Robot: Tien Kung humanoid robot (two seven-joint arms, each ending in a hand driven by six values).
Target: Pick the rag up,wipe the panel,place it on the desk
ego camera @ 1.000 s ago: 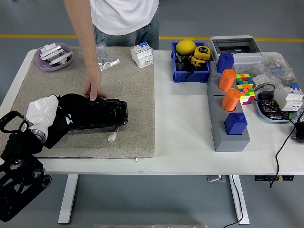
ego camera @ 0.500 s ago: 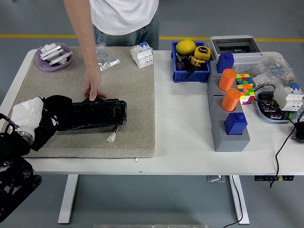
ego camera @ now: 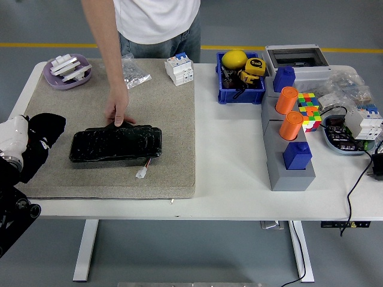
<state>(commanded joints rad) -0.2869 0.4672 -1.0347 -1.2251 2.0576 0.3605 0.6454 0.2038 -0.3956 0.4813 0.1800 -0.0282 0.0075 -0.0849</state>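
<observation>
- The left hand (ego camera: 13, 139), white, sits at the table's left edge with its fingers closed around a black rag (ego camera: 43, 139).
- The rag bunches against the hand's right side and droops toward the wrist, over the left margin of the beige mat (ego camera: 173, 119).
- The black panel (ego camera: 116, 144) lies flat on the mat, just right of the rag and apart from it.
- A person's hand (ego camera: 119, 110) presses its fingertips on the panel's far edge.
- A small white connector (ego camera: 141, 173) lies near the panel's front right corner.
- The right arm is out of view.
</observation>
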